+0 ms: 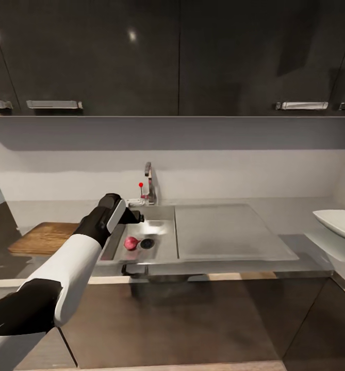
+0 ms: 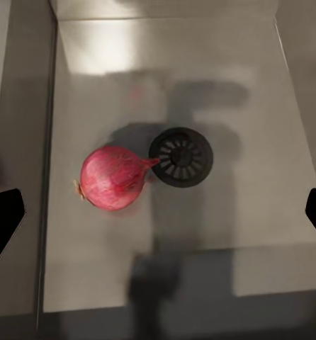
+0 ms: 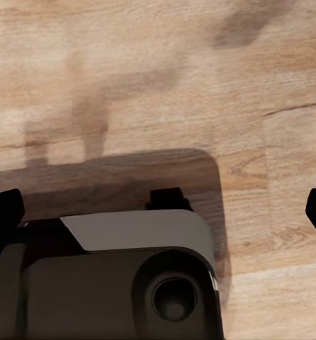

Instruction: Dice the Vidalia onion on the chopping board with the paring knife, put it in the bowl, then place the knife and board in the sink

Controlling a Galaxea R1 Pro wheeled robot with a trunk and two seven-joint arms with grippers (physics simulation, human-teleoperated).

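A reddish-pink onion (image 1: 131, 242) lies on the floor of the steel sink (image 1: 162, 212), just beside the round drain (image 1: 147, 243). My left gripper (image 1: 135, 217) hangs above the basin, over the onion. In the left wrist view the onion (image 2: 112, 177) lies below the gripper (image 2: 158, 219), whose fingertips (image 2: 2, 227) stand wide apart: it is open and holds nothing. The brown chopping board (image 1: 46, 237) rests on the countertop (image 1: 48, 208) left of the sink. The white bowl (image 1: 342, 222) sits at the far right. The paring knife is out of view. My right gripper (image 3: 158, 216) is open over wooden floor.
The chrome faucet (image 1: 149, 188) and red knob (image 1: 141, 185) stand behind the basin. The flat draining surface (image 1: 224, 232) stretches right of it. Dark wall cabinets (image 1: 172, 56) hang overhead. A dark part of my own base (image 3: 115, 283) lies under the right gripper.
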